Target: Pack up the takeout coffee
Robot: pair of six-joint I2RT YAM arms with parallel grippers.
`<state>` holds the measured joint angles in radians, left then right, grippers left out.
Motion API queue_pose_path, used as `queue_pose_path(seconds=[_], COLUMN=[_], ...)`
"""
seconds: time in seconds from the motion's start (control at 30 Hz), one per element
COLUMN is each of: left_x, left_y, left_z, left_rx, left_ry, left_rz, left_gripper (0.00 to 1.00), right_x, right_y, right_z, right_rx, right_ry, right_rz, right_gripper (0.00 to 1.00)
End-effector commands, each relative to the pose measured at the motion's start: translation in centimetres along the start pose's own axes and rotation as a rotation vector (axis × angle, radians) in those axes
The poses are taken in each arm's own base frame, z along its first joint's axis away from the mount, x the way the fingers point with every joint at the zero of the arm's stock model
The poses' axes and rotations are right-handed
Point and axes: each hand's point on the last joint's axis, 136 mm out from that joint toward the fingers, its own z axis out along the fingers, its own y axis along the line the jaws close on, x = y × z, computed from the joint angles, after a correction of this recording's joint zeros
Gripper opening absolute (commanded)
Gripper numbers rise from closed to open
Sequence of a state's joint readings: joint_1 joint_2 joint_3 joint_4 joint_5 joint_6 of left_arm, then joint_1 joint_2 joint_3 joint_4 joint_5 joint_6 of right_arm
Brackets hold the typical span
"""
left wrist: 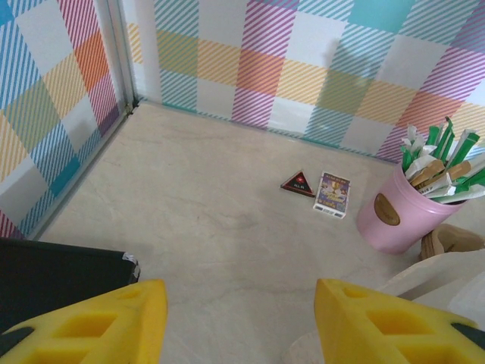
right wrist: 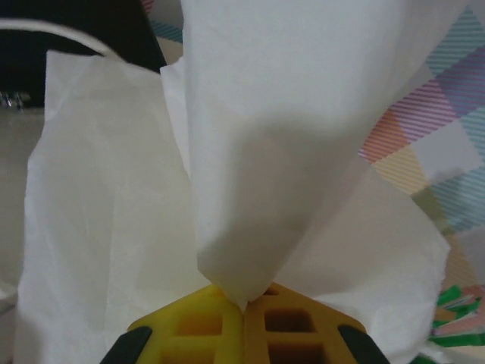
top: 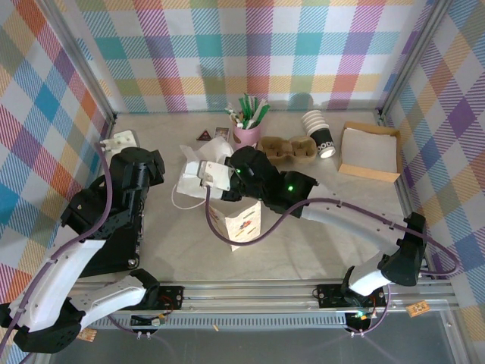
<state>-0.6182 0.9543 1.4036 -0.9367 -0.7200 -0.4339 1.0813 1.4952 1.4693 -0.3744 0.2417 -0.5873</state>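
Observation:
I find no lidded takeout coffee cup; it is hidden or out of view. My right gripper (right wrist: 246, 299) is shut on a fold of a thin white paper sheet (right wrist: 265, 114), which spreads up and outward in front of its camera. From above, that gripper (top: 208, 180) holds the sheet (top: 195, 168) left of the table's centre. My left gripper (left wrist: 241, 318) is open over bare tabletop with nothing between its yellow fingers (left wrist: 98, 322); from above it (top: 121, 142) sits near the left wall.
A pink cup of sticks and sachets (top: 247, 133) stands at the back, with a cardboard cup carrier (top: 288, 150), a lying lidless stack of white cups (top: 320, 136) and a white box (top: 370, 152) to its right. A printed bag (top: 241, 224) stands open in front.

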Motion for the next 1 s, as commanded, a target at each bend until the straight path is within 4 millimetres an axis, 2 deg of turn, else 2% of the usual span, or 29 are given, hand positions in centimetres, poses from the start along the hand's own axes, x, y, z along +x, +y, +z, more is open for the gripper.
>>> queue_pose_path(seconds=[0.0,0.4,0.63,0.8,0.97], left_x=[-0.6,-0.2,-0.2,0.0,0.3], left_y=[0.2,-1.6,-2.1,-2.8,-2.5], left_z=[0.1,1.1,1.4,1.6,1.5], left_rx=[-0.014,0.027,0.038,0.063,0.061], left_ry=[-0.022,0.007,0.008,0.022,0.030], left_rz=[-0.030,-0.015,-0.026,-0.028,-0.034], left_gripper=[0.54,0.54,0.53,0.53,0.53], right_x=[-0.2,5.6,8.9,9.7,10.1], right_y=[0.5,2.1,2.6,2.7,3.4], right_z=[-0.7,-2.1,-2.4,-2.6,-2.0], right_rx=[-0.022,-0.045,-0.091,-0.125,-0.174], right_ry=[-0.027,0.115,0.267,0.327,0.371], right_rz=[0.229,0.441,0.449,0.432,0.411], right_gripper=[0.00,0.00,0.00,0.00,0.04])
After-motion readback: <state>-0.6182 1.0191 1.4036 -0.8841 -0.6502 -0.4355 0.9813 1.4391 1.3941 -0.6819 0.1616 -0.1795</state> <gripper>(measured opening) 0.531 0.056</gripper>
